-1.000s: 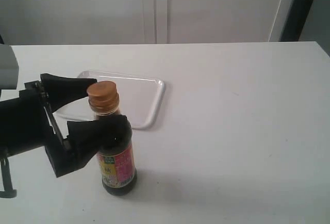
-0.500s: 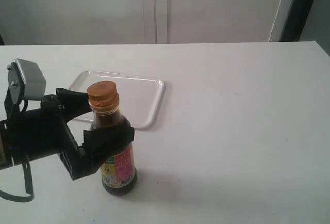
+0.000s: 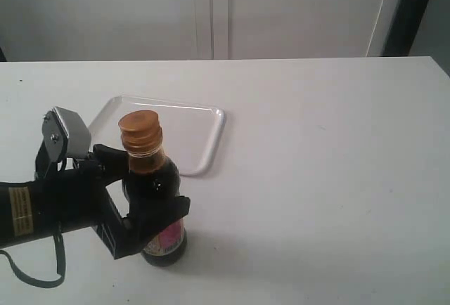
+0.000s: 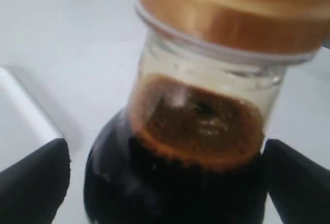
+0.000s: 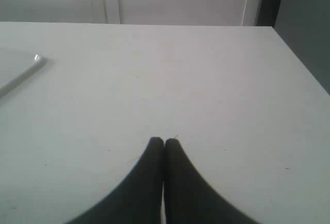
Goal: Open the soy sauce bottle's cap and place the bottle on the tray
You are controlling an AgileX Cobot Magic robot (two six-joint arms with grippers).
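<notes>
Lowered and pushed farther in since a second ago, the left gripper [image 3: 144, 182] now straddles the shoulder and body of the soy sauce bottle [image 3: 157, 199], which stands upright near the desk's front edge, left of centre, its long axis vertical and its base on the white desk [image 3: 316, 178]. The cap [image 3: 140, 131] sits shut on the neck, clear above the black fingers [image 3: 158, 213], one of which passes in front of the label while the other shows behind the dark glass. In the left wrist view the bottle [image 4: 191, 146] fills the gap between the two pads [image 4: 33, 182], which look parted just beside the glass; whether they are already pressing on it cannot be told. The tray [image 3: 204, 133] lies just behind the bottle, toward the desk's back-left, apart from it. The right gripper [image 5: 164, 154], its tips pressed together on nothing, points over bare desk on the right side, well apart from the bottle. The left arm is plainly nearer, so it looks set to steady the body while the cap is reached from above.
</notes>
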